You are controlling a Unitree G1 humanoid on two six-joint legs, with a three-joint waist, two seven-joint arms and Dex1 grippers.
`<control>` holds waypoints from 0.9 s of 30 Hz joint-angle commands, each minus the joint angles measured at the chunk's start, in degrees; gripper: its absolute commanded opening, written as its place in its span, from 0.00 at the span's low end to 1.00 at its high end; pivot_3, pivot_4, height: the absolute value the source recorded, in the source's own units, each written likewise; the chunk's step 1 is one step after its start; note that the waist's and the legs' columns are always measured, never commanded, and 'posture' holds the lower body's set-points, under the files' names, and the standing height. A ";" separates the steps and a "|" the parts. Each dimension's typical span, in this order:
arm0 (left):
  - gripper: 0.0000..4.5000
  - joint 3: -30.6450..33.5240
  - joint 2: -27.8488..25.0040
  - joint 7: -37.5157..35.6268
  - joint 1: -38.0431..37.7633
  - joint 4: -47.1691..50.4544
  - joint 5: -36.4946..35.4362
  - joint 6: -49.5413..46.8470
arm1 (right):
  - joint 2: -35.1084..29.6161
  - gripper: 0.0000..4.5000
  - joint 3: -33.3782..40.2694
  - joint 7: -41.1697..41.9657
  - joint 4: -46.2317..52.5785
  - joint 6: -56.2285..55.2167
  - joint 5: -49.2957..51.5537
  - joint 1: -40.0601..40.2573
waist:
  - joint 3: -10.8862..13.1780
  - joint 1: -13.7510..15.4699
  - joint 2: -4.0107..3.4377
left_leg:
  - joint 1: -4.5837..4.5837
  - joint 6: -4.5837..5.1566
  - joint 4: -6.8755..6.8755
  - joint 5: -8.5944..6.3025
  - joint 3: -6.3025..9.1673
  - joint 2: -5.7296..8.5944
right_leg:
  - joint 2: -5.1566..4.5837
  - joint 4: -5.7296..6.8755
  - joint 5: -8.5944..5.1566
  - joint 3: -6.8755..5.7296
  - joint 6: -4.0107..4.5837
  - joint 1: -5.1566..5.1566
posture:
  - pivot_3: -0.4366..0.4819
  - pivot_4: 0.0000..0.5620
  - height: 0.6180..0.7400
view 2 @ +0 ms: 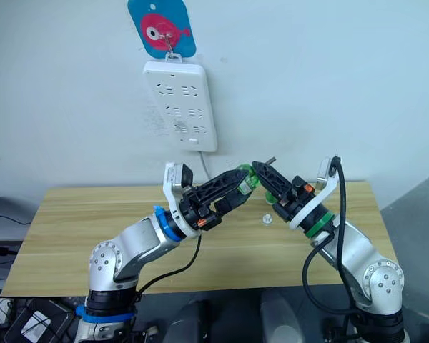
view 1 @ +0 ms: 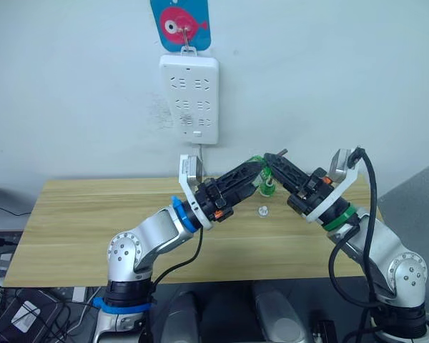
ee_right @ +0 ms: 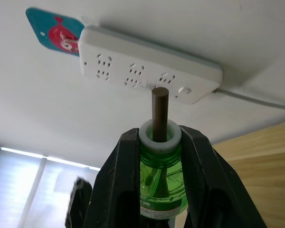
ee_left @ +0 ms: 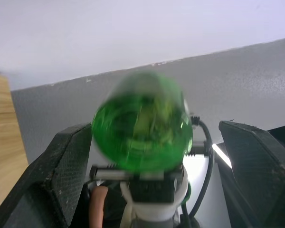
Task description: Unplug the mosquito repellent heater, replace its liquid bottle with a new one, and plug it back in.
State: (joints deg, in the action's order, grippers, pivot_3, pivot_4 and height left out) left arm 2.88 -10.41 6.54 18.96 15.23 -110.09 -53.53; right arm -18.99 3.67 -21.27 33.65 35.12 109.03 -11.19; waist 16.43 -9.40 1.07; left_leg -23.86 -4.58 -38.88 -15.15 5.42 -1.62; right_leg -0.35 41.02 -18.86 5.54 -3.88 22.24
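Observation:
A green liquid bottle (ee_right: 159,175) with a white neck and a brown wick (ee_right: 159,111) is clamped between the two black fingers of my right gripper (ee_right: 160,137), held above the table's far middle. The wick points right, away from my left gripper. My left gripper (view 1: 256,171) meets it from the other side. In the left wrist view the bottle's green base (ee_left: 142,128) lies between the left fingers (ee_left: 61,171), which stand apart on either side of it. The mosquito repellent heater is out of view.
A long white power strip (view 1: 189,98) hangs on the wall under a blue and pink hook plate (view 1: 181,25), its sockets unoccupied. A small white cap-like piece (view 1: 262,211) lies on the wooden table (view 1: 79,221) below the grippers. A cable drops from the strip.

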 commanded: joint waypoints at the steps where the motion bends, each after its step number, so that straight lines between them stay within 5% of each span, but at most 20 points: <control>1: 1.00 -0.34 -0.69 -1.85 1.48 0.37 -0.15 1.49 | -0.61 0.18 -0.15 1.30 2.87 -1.11 1.50 0.50 | 0.00 0.02 0.00 | 0.00 0.00 0.00 0.00 0.01 0.00 | 0.01 0.00 0.00 0.00 0.00 0.00 | 0.20 0.39 1.00; 13: 1.00 -3.13 -2.64 -2.42 -0.87 1.89 -2.32 2.52 | -1.36 0.18 -1.01 2.18 3.09 -2.21 1.61 0.94 | -0.03 0.02 -0.01 | 0.00 0.00 0.03 0.00 0.01 -0.02 | 0.03 -0.03 0.00 0.02 0.00 0.01 | 0.20 0.38 1.00; 22: 0.52 -2.85 -3.16 -2.87 -1.10 1.37 -2.71 4.04 | -1.85 0.18 -1.26 2.42 3.24 -2.74 2.09 1.11 | -0.18 0.02 0.00 | 0.00 0.00 0.03 0.00 0.01 -0.02 | 0.03 -0.03 0.00 0.02 0.00 0.01 | 0.20 0.37 1.00; 27: 0.51 -3.72 -3.61 -3.47 -1.98 2.17 -2.86 3.60 | -2.13 0.18 -1.74 2.63 3.62 -2.86 2.59 1.29 | -0.32 0.02 -0.01 | 0.00 0.00 0.03 0.00 0.00 -0.02 | 0.03 -0.04 0.00 0.03 0.00 0.01 | 0.20 0.37 1.00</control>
State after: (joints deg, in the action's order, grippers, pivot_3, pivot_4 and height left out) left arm -0.05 -13.90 4.08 17.42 15.03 -111.66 -49.80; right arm -20.65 2.02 -19.12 34.33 32.66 109.86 -10.09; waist 16.11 -9.37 1.07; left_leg -23.86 -4.57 -38.85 -15.15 5.42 -1.64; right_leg -0.32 40.98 -18.86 5.57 -3.88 22.25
